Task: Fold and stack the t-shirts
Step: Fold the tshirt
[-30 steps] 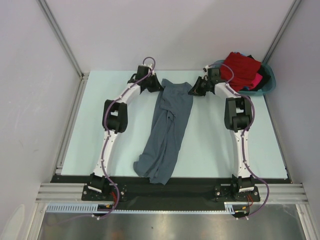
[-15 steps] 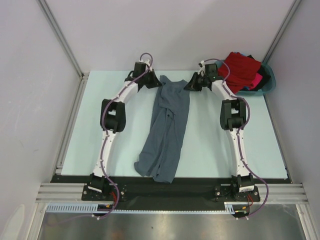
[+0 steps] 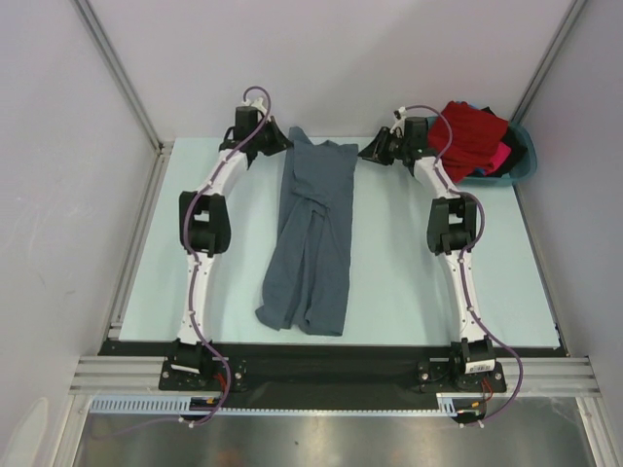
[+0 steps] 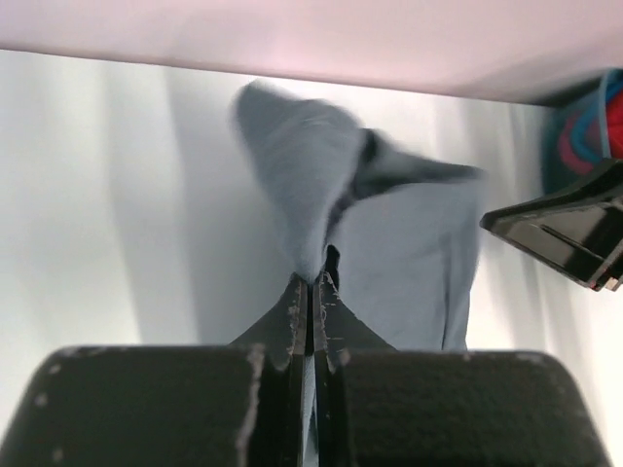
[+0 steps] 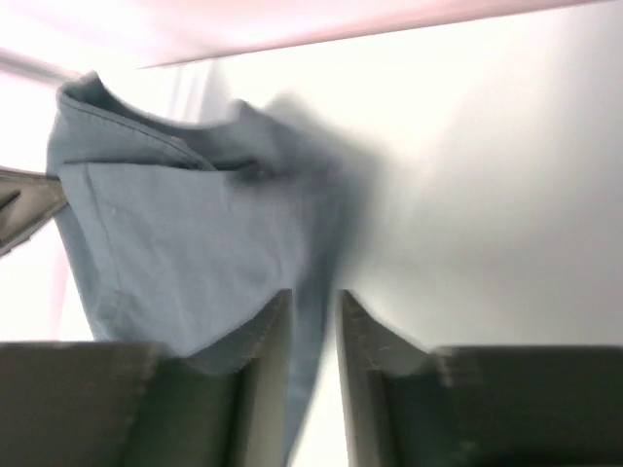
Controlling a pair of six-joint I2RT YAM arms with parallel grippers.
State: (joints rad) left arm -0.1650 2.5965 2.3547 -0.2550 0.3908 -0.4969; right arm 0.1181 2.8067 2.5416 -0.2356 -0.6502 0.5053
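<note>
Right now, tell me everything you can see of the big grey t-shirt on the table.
The slate-grey soft cloth t-shirt lies lengthwise down the pale table, gathered into a long creased strip, not yet folded. The left pincer is shut on its far left corner; the right pincer stands open beside the far right corner.

The grey t-shirt (image 3: 310,238) lies lengthwise down the middle of the table (image 3: 399,292), leaving an open lane on either side. The teal basin (image 3: 524,167), piled with red shirts (image 3: 472,136), blocks the far right corner. The left tool (image 3: 282,144) and right tool (image 3: 368,153) crowd the shirt's far edge.
</note>
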